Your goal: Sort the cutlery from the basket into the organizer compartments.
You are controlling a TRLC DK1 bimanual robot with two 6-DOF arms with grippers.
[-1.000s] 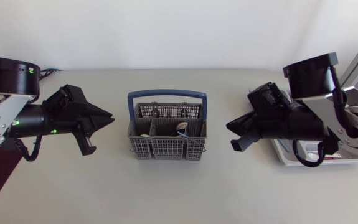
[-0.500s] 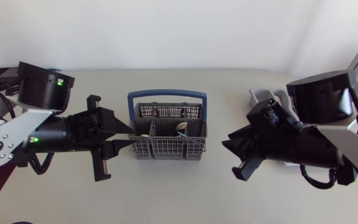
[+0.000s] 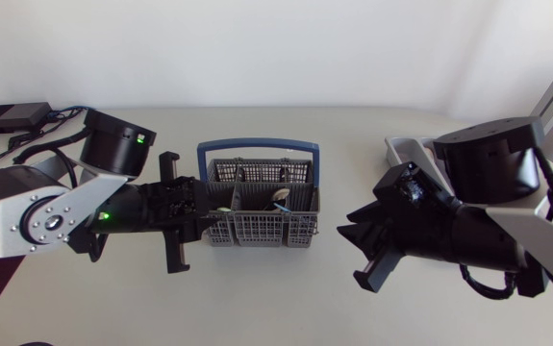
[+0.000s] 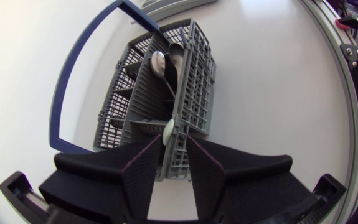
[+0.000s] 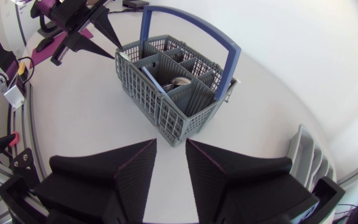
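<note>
- Our left gripper (image 3: 202,213), fingers parted, sits at the left end of the grey basket (image 3: 257,231). A pale cutlery tip (image 4: 168,129) stands between its fingertips, though we cannot see it pinched.
- For a clean pick, we judge the gripper should centre on that tip, go in straight, and close only once both fingers bracket it.
- Spoons (image 4: 160,62) stand in a farther compartment, beside the blue handle (image 3: 257,145).
- Our right gripper (image 3: 355,248) hovers open over the surface (image 3: 286,298), apart from the basket's right end.
- The organizer (image 3: 406,149) lies further right, mostly hidden behind that arm; the carry path there should be kept free.
</note>
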